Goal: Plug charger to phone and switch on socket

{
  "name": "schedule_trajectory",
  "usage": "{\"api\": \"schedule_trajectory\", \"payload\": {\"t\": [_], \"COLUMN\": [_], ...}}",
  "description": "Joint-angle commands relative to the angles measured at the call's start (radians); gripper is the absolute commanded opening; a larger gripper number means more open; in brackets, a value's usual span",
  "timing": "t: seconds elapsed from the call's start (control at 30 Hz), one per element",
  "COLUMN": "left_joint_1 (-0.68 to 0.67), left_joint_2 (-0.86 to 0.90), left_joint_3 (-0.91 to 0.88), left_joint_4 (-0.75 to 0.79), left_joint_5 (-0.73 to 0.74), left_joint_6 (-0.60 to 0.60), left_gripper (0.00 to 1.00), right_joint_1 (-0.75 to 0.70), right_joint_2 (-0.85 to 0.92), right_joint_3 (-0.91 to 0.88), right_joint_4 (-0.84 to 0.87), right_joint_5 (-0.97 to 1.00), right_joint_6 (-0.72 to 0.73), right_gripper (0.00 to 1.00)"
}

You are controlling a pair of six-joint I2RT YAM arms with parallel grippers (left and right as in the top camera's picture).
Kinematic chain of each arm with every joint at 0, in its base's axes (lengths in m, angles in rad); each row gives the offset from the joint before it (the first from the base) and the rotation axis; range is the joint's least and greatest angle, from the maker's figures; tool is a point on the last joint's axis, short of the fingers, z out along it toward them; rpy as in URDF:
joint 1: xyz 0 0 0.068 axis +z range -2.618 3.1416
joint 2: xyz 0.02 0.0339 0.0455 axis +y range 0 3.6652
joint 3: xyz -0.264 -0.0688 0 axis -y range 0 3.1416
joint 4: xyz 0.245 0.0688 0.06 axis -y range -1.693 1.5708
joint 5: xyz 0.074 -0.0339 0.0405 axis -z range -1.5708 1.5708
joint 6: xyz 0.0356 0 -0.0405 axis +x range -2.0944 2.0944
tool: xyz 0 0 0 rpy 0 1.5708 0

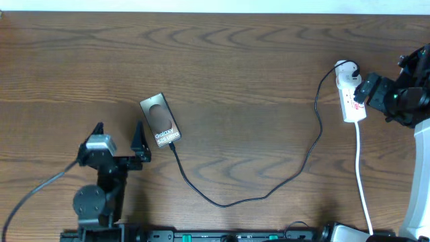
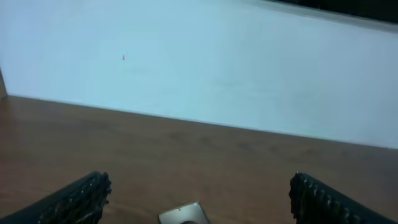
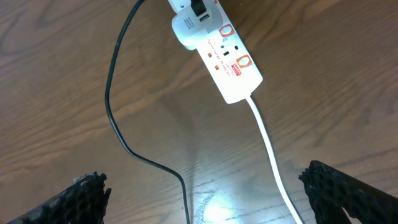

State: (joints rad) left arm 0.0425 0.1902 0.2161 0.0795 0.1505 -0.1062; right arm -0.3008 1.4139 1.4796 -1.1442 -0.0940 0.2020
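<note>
Our left gripper [image 1: 119,128] and right gripper [image 3: 204,176] gape empty. We see a wood-grain table [image 1: 235,67], pale wall [image 2: 217,62] at twelve o'clock.

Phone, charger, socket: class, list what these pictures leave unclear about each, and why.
- phone: left wrist view, a grey corner at the bottom edge may be it, cut off.
- charger: overhead, tip at phone too small to tell if seated.
- socket: right wrist view, on or off too small to read; top edge cuts its end.
</note>
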Motion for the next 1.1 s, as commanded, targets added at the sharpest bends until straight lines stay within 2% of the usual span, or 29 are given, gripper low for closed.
{"api": "schedule_trajectory", "payload": {"t": [0.0, 0.2, 0.37, 0.73, 1.07], "left_joint_1": [-0.006, -0.006, -0.013, -0.017, -0.018], "left_joint_2": [-0.076, -0.192, -0.189, -0.189, -0.189], "left_joint_3": [-0.064, -0.161, -0.208, -0.212, -0.212], "left_joint_4": [0.051, 0.072, 0.091, -0.151, -0.154], "left_joint_5": [-0.019, -0.072, -0.108, -0.177, -0.181], "left_joint_6": [0.010, 0.010, 0.017, 0.017, 0.040], "left_gripper": [0.94, 0.94, 0.94, 0.94, 0.94], "right_joint_1": [0.001, 0.001, 0.001, 0.001, 0.001], "right_joint_2": [-0.006, -0.006, -0.006, -0.006, -0.006], "right_joint_3": [-0.001, -0.001, -0.001, -0.001, -0.001], "right_joint_4": [-0.001, -0.001, -0.001, -0.001, -0.001], "right_joint_5": [-0.003, -0.002, -0.002, -0.003, -0.003], "right_joint_6": [0.010, 0.011, 0.010, 0.011, 0.011], "right_gripper": [0.99, 0.99, 0.99, 0.99, 0.99]}}
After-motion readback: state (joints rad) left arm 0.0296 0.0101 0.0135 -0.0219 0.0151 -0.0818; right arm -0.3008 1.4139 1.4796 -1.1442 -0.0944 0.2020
